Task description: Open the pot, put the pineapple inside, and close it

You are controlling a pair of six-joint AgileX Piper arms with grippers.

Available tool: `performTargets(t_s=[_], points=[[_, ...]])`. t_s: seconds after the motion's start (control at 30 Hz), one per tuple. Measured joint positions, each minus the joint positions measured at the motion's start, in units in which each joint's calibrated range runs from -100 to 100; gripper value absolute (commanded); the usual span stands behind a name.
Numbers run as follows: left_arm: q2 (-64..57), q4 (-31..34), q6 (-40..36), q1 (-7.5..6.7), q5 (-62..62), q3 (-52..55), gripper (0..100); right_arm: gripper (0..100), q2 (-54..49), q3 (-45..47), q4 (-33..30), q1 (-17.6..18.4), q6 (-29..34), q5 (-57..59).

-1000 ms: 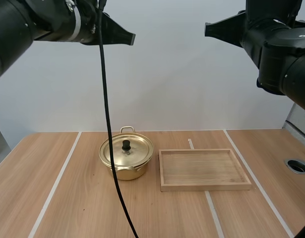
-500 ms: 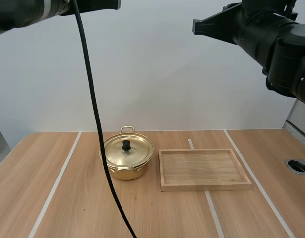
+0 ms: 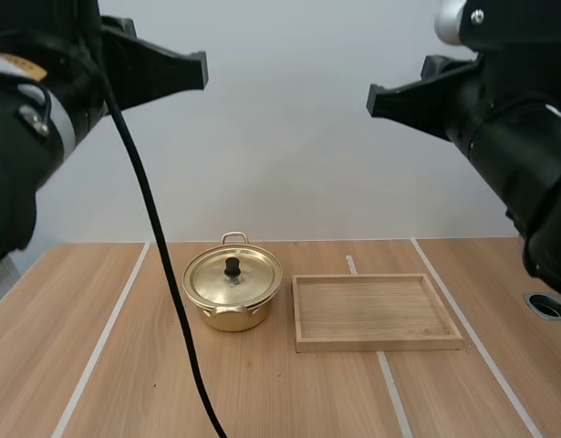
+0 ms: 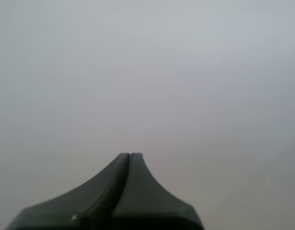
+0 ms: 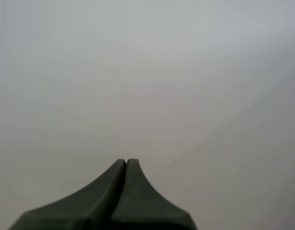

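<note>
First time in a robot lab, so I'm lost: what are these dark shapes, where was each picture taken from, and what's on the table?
These are two robot arms. The wide picture comes from a camera behind and above them: the left arm and right arm reach out high over a wooden table. On it stand a golden pot with its lid on and, beside it but apart, a wooden tray. The other two pictures come from a camera on each arm's wrist; the dark wedge in each is that arm's jaws, pressed shut, holding nothing.
</note>
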Motion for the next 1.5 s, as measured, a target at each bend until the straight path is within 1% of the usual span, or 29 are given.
performTargets(t_s=[0.2, 0.37, 0.53, 0.67, 0.87, 0.97, 1.1, 1.23, 1.33, 1.5], points=[[-6.80, 0.47, -0.10, 0.00, 1.19, 9.60, 0, 0, -7.67, 9.24, -1.87, 0.00, 0.00, 0.38], [-11.75, 0.93, 0.67, 0.00, 2.52, 15.56, 0, 0, -13.58, 15.84, -3.23, 0.00, -0.11, 0.38], [-15.66, 2.13, 1.39, 0.00, 5.43, 19.64, 0, 0, -17.13, 20.98, -4.66, 0.00, -0.11, 0.38], [-17.72, 2.92, 1.39, 0.00, 6.42, 22.61, 0, 0, -17.57, 24.38, -5.46, 0.00, -0.11, 0.38], [-18.19, 3.06, 1.39, 0.00, 6.79, 27.03, 0, 0, -17.71, 27.30, -5.77, 0.00, -0.11, -0.05], [-18.19, 3.11, 1.39, 0.00, 7.52, 27.82, 0, 0, -17.71, 28.38, -3.99, 0.00, -0.11, -3.61], [-18.19, 3.92, 1.39, 0.00, 9.75, 28.09, 0, 0, -17.71, 28.67, -2.16, 0.00, -0.11, -11.18], [-18.19, 4.71, 1.39, 0.00, 10.95, 28.09, 0, 0, -17.71, 29.30, -1.94, 0.00, -0.13, -13.43], [-18.19, 4.83, 1.39, 0.00, 11.31, 28.09, 0, 0, -17.71, 29.85, -1.65, 0.00, -0.03, -12.12], [-18.19, 4.83, 1.39, 0.00, 11.45, 28.09, 0, 0, -17.71, 30.25, 1.47, 0.00, -0.02, -3.54]])
